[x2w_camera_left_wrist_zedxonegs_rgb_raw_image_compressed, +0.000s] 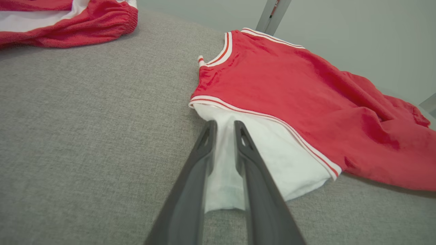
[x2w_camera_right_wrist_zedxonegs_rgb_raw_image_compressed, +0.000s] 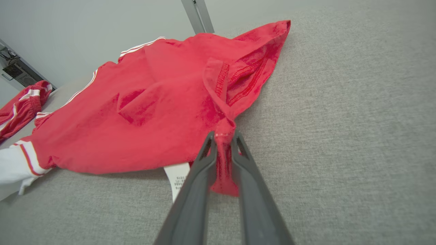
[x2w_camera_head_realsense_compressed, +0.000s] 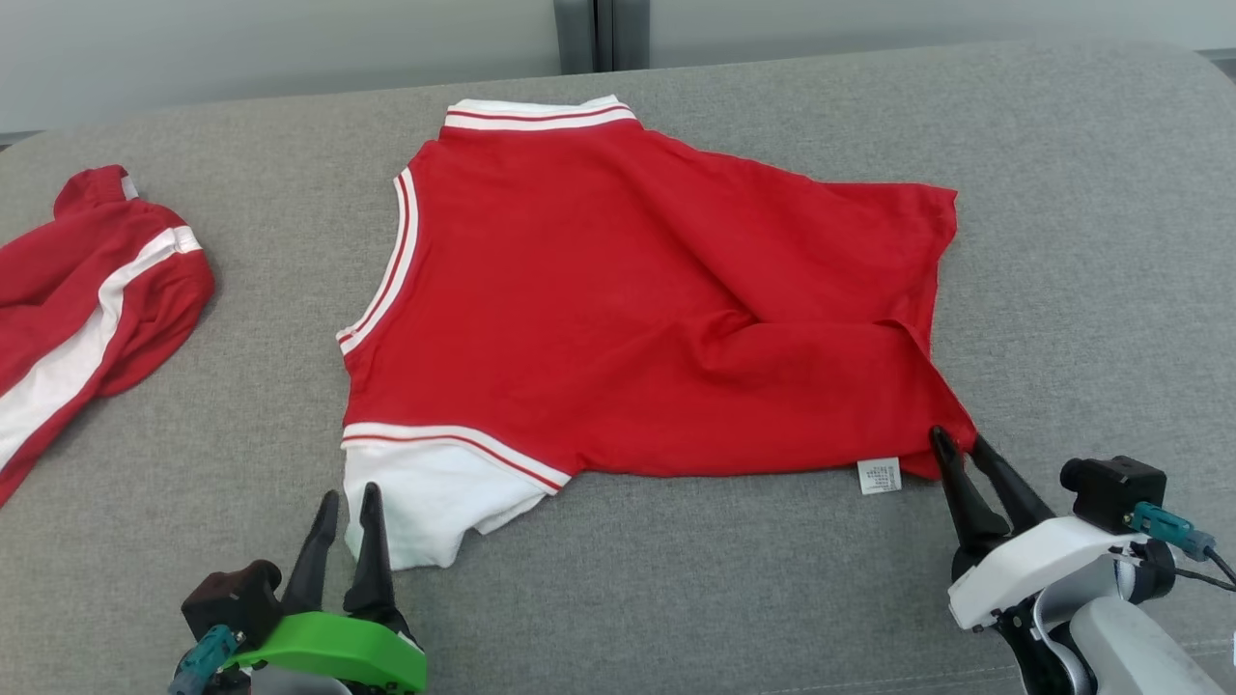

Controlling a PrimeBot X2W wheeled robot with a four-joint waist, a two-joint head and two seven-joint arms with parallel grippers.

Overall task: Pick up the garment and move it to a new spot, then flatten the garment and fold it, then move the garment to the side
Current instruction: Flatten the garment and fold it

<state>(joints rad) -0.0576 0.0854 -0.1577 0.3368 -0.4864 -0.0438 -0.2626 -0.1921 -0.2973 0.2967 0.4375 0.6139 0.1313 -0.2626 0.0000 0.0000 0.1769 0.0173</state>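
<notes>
The garment (x2w_camera_head_realsense_compressed: 628,290) is a red top with white-striped trim, spread on the grey padded surface (x2w_camera_head_realsense_compressed: 1062,241) with some creases. My left gripper (x2w_camera_head_realsense_compressed: 350,494) is at its white sleeve (x2w_camera_head_realsense_compressed: 425,492); in the left wrist view the gripper (x2w_camera_left_wrist_zedxonegs_rgb_raw_image_compressed: 223,123) has its fingers slightly parted, with the sleeve (x2w_camera_left_wrist_zedxonegs_rgb_raw_image_compressed: 272,149) lying flat between them. My right gripper (x2w_camera_head_realsense_compressed: 958,439) is at the near right hem corner. In the right wrist view the gripper (x2w_camera_right_wrist_zedxonegs_rgb_raw_image_compressed: 223,133) is also slightly parted, with a bunched red tip of the garment (x2w_camera_right_wrist_zedxonegs_rgb_raw_image_compressed: 153,112) still between the fingers.
A second red-and-white garment (x2w_camera_head_realsense_compressed: 87,280) lies crumpled at the far left edge of the surface. A white care label (x2w_camera_head_realsense_compressed: 879,475) sticks out from the near hem. A pale wall and a grey post (x2w_camera_head_realsense_compressed: 589,34) stand behind.
</notes>
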